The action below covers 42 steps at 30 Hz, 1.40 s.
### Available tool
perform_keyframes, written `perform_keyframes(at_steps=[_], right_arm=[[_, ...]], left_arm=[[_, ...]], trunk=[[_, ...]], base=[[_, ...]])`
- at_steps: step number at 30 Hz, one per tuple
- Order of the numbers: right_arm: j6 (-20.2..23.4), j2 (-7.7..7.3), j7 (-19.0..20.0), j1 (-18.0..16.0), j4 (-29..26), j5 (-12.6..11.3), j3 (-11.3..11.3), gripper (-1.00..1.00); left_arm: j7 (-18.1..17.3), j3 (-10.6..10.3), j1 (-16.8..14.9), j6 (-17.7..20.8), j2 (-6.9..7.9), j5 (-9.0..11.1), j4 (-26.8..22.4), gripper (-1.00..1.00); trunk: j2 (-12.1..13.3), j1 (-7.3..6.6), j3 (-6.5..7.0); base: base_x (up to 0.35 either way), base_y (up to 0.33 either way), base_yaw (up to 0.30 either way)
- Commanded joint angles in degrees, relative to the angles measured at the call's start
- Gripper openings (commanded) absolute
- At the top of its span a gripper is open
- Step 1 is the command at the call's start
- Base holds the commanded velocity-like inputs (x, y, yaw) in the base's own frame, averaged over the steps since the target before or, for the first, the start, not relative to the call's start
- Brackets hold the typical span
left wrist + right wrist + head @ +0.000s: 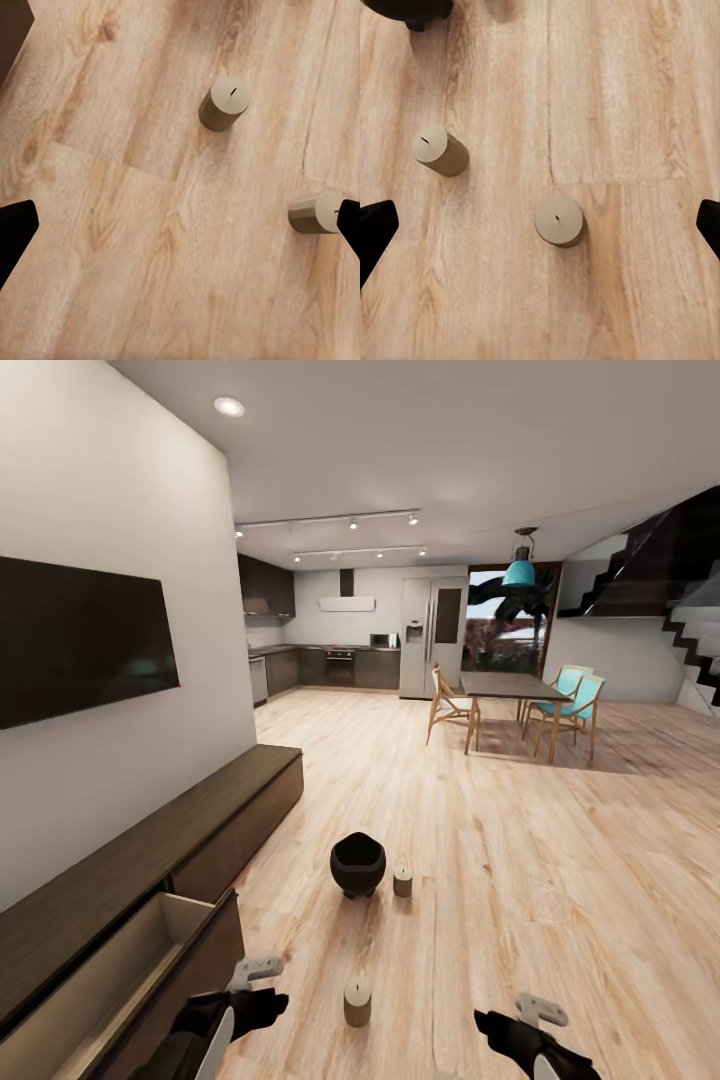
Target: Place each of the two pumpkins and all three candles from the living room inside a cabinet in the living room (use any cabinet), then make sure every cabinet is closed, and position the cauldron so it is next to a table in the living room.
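While both grippers hang low over the wooden floor point(520, 840) with nothing between their fingers, the next pick looks to turn on the near candle point(357, 1001): it stands upright on the floor between the two arms, on the robot's side of the cauldron point(357, 863), and closer to the left gripper point(262, 985) than to the right gripper point(520, 1015); judgement: the left arm has the shorter reach, and it is also the arm beside the cabinet point(150, 880). Left wrist view: fingers spread wide at the frame edges, clamping nothing; one candle point(223, 104) stands ahead of the fingers, a second candle point(316, 212) just beside one fingertip point(351, 225); both upright, long axis vertical, wick up, so a sideways pinch across the round body should serve. Right wrist view: fingers likewise wide apart and empty; one candle point(559, 221) sits between the finger lines, another point(439, 151) lies nearer the cauldron point(412, 11). Head view: a further candle point(402, 880) stands just beside the cauldron, on the side away from the cabinet; whether they touch I cannot tell. Cabinet: one compartment next to the left arm stands open, pale interior showing; the rest of the fronts beyond it look shut. No pumpkin or low table can be made out here.
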Motion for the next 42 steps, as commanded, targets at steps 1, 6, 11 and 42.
perform_keyframes(at_steps=[1,6,11,42], right_arm=[[-0.3,-0.09,-0.5,0.0,-0.1,-0.6,0.4,1.00],[-1.6,0.01,-0.1,0.0,-0.1,-0.6,0.5,1.00],[-1.8,0.20,0.0,0.0,-0.1,-0.4,0.4,1.00],[-1.9,0.40,-0.3,0.0,0.0,-0.1,0.5,1.00]], left_arm=[[-0.2,0.3,0.0,0.2,-0.04,0.4,0.0,1.00],[-0.4,0.3,-0.1,-0.2,0.05,0.4,0.8,1.00],[-0.8,0.2,0.0,-0.4,0.11,0.4,0.7,1.00],[-1.8,0.3,0.2,-0.5,0.16,0.4,0.3,1.00]], trunk=[[0.0,0.00,-0.07],[0.0,0.00,-0.07],[0.0,0.00,-0.14],[0.0,0.00,-0.50]], base=[[0.000,0.000,0.000],[0.000,0.000,-0.008],[0.000,0.000,-0.149],[0.068,0.012,-0.096]])
